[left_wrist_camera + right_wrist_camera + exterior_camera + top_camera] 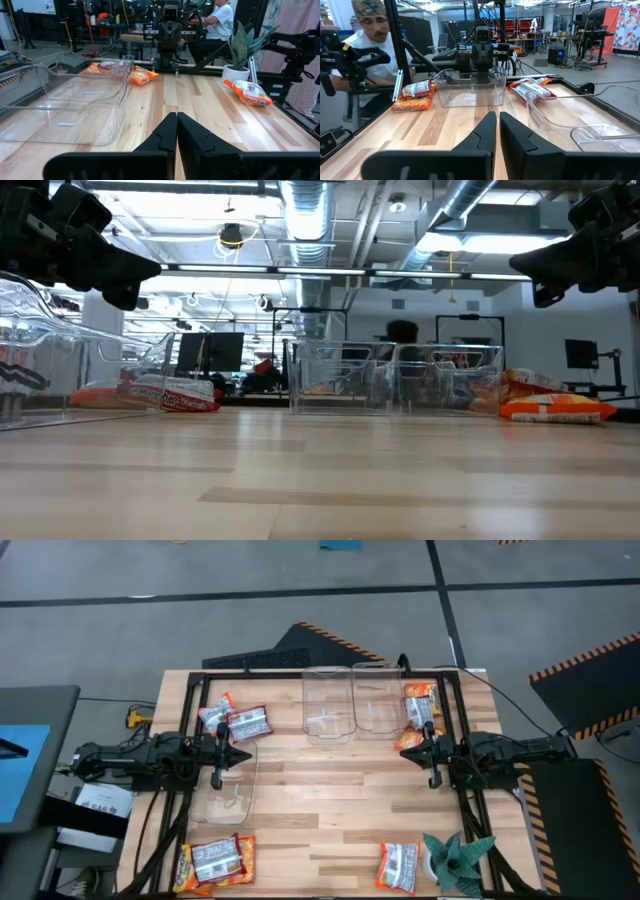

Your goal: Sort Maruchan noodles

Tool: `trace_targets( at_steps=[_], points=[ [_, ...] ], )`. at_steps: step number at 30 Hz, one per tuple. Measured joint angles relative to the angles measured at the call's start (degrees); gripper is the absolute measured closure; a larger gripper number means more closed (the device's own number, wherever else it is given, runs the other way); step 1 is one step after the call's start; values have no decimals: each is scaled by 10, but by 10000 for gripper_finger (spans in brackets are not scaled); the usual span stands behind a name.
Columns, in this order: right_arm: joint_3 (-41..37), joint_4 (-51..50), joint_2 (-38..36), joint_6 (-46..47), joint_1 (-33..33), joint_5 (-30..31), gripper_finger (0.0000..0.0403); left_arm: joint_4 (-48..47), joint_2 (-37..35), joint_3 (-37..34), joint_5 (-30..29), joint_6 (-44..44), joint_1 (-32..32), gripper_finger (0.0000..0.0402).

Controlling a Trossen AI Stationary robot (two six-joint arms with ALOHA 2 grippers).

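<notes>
Maruchan packets lie flat on the table in several spots: a pair near the far left [235, 720], a pair at the near left [213, 860], one at the near edge [398, 865], and orange ones by the far right [418, 718] [142, 76]. My left gripper [245, 753] [177, 116] hovers shut above the table's left side, next to a clear bin [225, 788]. My right gripper [407, 752] [497, 115] hovers slightly open at the right side, facing the left one. Both stand above the table in the low view, touching nothing.
Two clear bins [328, 705] [378, 700] stand side by side at the far middle. A teal spiky plant [458, 858] sits at the near right corner. A black frame [300, 673] edges the table. A person [370, 30] sits beyond it. Bare wood [330, 800] lies between the grippers.
</notes>
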Motion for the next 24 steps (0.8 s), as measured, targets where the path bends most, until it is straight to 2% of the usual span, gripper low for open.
trace_targets(
  at_steps=[24],
  points=[
    [0,0,0,0,0,0,356,0,0,0,0,0,0,401]
  ],
)
